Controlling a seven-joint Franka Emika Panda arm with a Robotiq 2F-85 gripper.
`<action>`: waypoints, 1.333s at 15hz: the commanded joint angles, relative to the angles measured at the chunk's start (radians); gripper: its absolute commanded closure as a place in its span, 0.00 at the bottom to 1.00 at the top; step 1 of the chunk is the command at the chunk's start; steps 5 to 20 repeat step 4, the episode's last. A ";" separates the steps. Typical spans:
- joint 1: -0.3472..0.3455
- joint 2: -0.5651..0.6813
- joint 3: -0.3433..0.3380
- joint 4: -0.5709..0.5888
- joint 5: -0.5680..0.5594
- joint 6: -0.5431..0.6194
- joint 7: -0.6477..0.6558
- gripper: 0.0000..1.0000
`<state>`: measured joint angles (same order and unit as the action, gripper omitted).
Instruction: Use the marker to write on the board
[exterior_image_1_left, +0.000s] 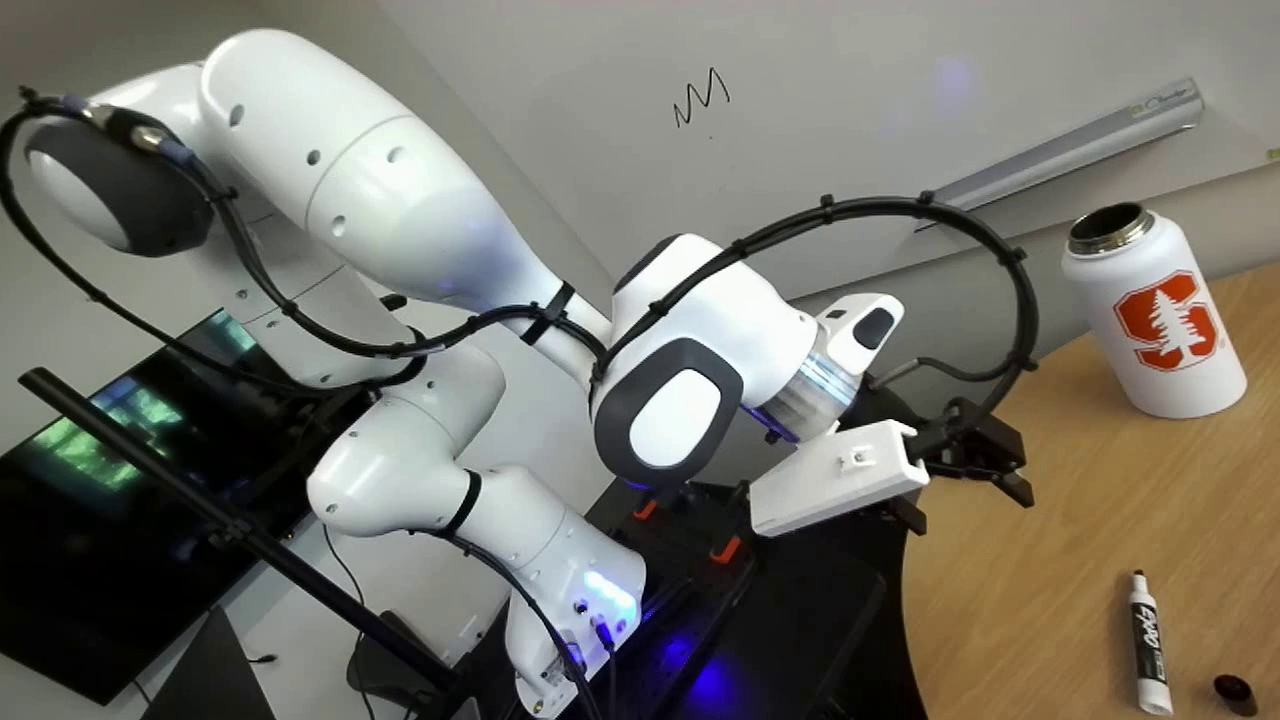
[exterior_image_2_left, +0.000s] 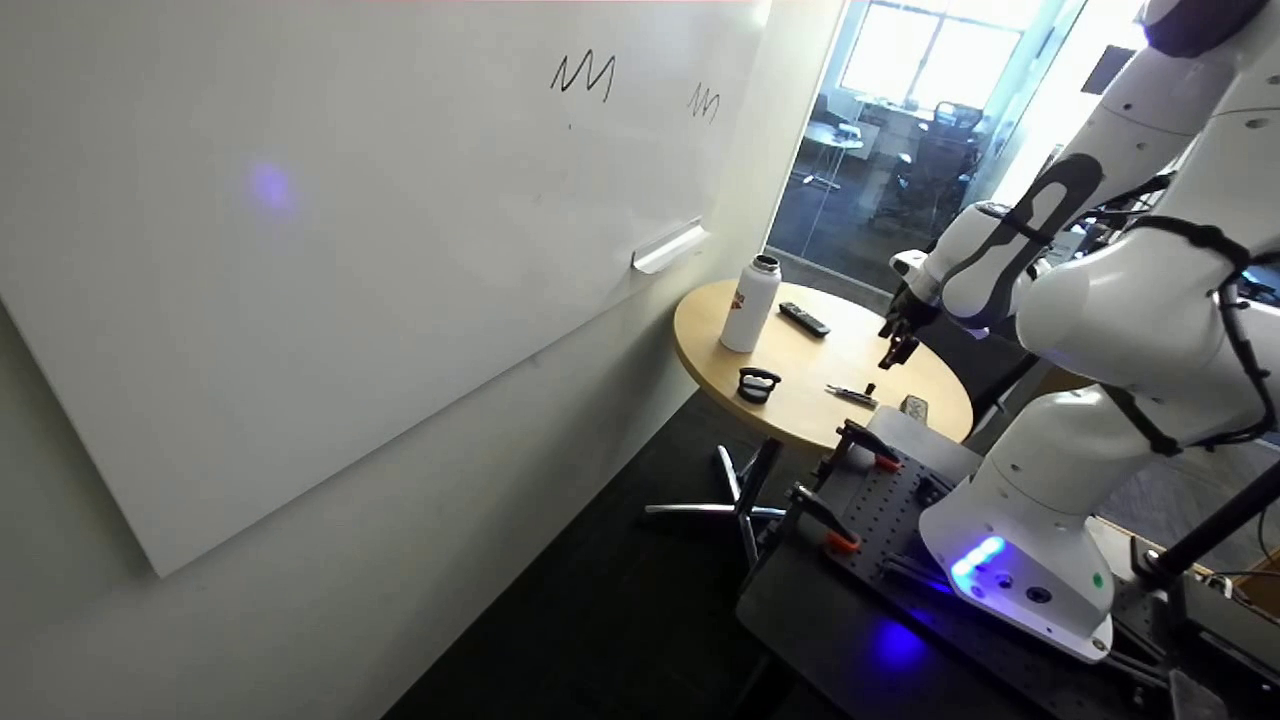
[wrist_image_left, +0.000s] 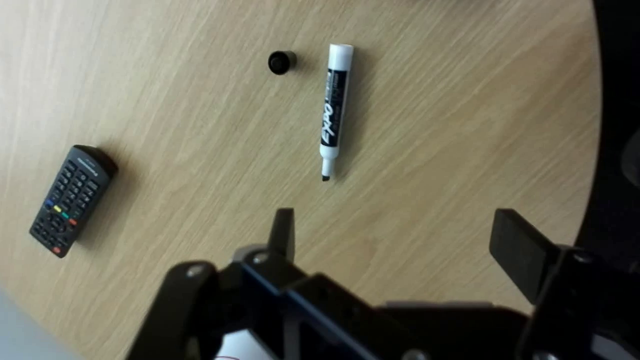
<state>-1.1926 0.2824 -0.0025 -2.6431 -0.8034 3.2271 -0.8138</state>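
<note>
The white marker with black print (wrist_image_left: 335, 107) lies uncapped on the round wooden table, its dark tip toward my gripper in the wrist view. It also shows in both exterior views (exterior_image_1_left: 1148, 645) (exterior_image_2_left: 852, 396). Its black cap (wrist_image_left: 282, 62) is beside it, apart. My gripper (wrist_image_left: 395, 220) is open and empty above the table, apart from the marker; it shows in both exterior views (exterior_image_1_left: 965, 505) (exterior_image_2_left: 897, 352). The large white board (exterior_image_2_left: 400, 250) is on the wall, away from my gripper. It bears black zigzags and also shows in an exterior view (exterior_image_1_left: 850, 130).
A white bottle with a red logo (exterior_image_1_left: 1160, 310) stands open on the table (exterior_image_1_left: 1020, 600) near the wall. A black remote (wrist_image_left: 72, 200), a black handled object (exterior_image_2_left: 757, 385) and a small greyish block (exterior_image_2_left: 914, 408) lie there too. A tray strip (exterior_image_2_left: 670, 247) juts from the board.
</note>
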 joint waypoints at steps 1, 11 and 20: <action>-0.187 -0.069 0.222 -0.057 0.075 -0.080 -0.043 0.00; -0.324 -0.057 0.400 -0.046 0.169 -0.125 -0.090 0.00; -0.324 -0.057 0.400 -0.046 0.169 -0.125 -0.090 0.00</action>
